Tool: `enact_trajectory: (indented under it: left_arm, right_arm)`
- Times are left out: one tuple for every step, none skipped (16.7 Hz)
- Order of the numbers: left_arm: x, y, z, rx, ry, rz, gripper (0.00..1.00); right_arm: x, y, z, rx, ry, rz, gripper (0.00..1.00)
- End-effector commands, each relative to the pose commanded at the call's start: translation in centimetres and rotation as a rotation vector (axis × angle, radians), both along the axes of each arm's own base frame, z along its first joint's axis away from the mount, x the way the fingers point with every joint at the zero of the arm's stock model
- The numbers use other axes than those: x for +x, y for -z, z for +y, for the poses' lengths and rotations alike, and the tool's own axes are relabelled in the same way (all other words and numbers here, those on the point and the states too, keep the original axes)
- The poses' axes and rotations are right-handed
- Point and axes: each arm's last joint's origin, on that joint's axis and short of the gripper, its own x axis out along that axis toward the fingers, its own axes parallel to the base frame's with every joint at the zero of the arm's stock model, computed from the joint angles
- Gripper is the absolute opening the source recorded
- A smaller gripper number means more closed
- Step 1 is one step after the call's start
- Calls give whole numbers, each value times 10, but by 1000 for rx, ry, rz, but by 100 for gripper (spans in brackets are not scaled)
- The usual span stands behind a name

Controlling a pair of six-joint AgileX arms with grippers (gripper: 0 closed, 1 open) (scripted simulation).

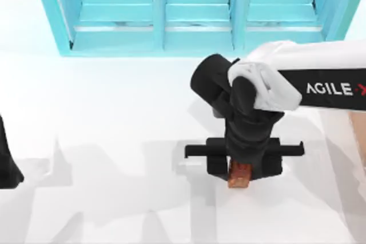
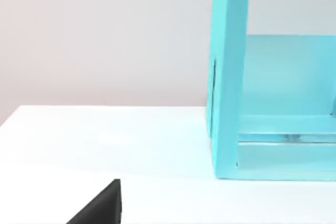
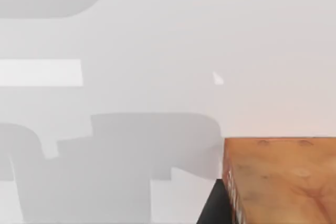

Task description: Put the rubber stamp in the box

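Your right gripper [image 1: 240, 176] points down at lower centre-right, over the stamp [image 1: 240, 174]. Left gripper [image 1: 7, 167] sits at the left edge; I cannot tell its opening.

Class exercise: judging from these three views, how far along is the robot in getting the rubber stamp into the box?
Done: the right gripper has reached the rubber stamp mid-table and sits directly over it. In hand: the grasp, though the arm hides whether the fingers have closed. Left: carrying it to the box at the table's right edge and releasing it inside. The left arm sits parked at the left edge.
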Motion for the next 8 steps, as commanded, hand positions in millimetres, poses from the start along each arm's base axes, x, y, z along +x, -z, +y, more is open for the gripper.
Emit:
enact_trajectory:
  left_arm:
    - [0, 0, 0, 0, 0, 0, 100]
    - [0, 0, 0, 0, 0, 0, 100]
    - [0, 0, 0, 0, 0, 0, 100]
    - [0, 0, 0, 0, 0, 0, 100]
    - [0, 0, 0, 0, 0, 0, 100]
    - [0, 0, 0, 0, 0, 0, 100]
    - [0, 0, 0, 0, 0, 0, 100]
    - [0, 0, 0, 0, 0, 0, 100]
  right_arm:
    - [0, 0, 0, 0, 0, 0, 10]
    - [0, 0, 0, 0, 0, 0, 2]
    - [0, 0, 0, 0, 0, 0, 0]
    - [0, 0, 0, 0, 0, 0, 0]
    - [0, 0, 0, 0, 0, 0, 0]
    - [0, 0, 0, 0, 0, 0, 0]
    - [0, 0, 0, 0, 0, 0, 0]
    - [0, 0, 0, 0, 0, 0, 0]
